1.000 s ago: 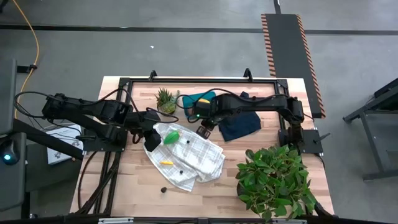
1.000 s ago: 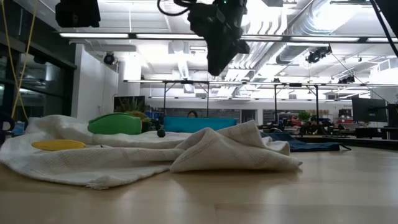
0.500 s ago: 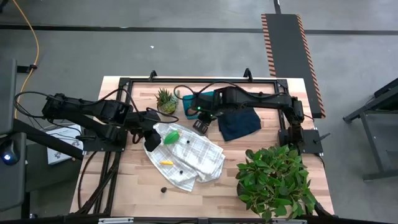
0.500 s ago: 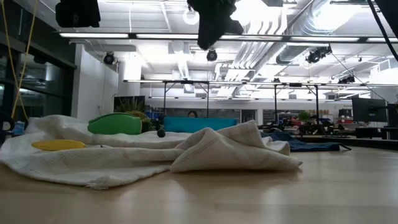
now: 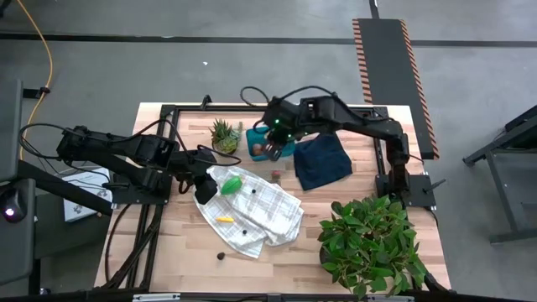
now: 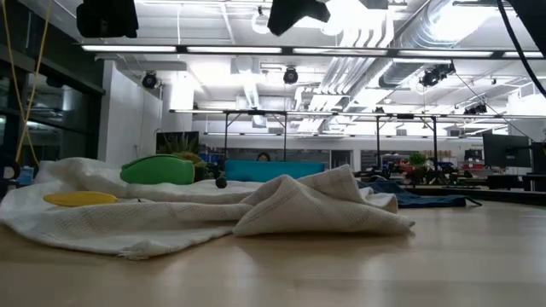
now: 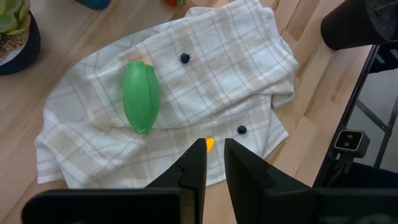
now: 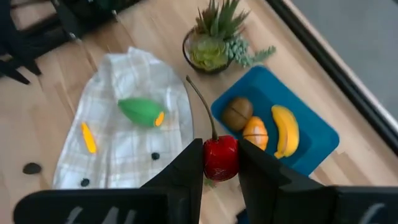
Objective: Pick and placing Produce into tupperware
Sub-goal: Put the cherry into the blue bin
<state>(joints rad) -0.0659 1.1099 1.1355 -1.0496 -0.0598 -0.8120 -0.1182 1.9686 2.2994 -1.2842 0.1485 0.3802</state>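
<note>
My right gripper (image 8: 219, 163) hangs high over the table, by the near side of the teal tupperware (image 5: 285, 148), shut on a red cherry (image 8: 219, 155). The tupperware (image 8: 311, 142) holds a yellow banana (image 8: 285, 130), an orange piece (image 8: 255, 132) and a brown piece (image 8: 237, 112). On the white checked cloth (image 5: 260, 214) lie a green piece (image 7: 140, 93), a small yellow piece (image 5: 224, 219) and two dark berries (image 7: 185, 58) (image 7: 241, 129). My left gripper (image 7: 214, 162) hovers over the cloth's left part, open by a narrow gap with nothing in it. My right gripper pinches the cherry's round red body (image 8: 219, 154) between its two fingers. The fingers slant down from the table's right side. The cherry is lifted clear of the table, and its thin dark stem (image 8: 199, 102) sticks out past the fingertips.
A small spiky potted plant (image 5: 223, 134) stands just left of the tupperware. A dark navy cloth (image 5: 323, 162) lies to its right. A big leafy plant (image 5: 369, 239) fills the near right corner. One dark piece (image 5: 221, 256) and a small reddish piece (image 5: 275, 175) lie on bare wood.
My right gripper has risen with the cherry, nearly out of the top of the low view, and gone toward the table's far edge, up to the tupperware. Its fingers have stayed shut on the cherry.
</note>
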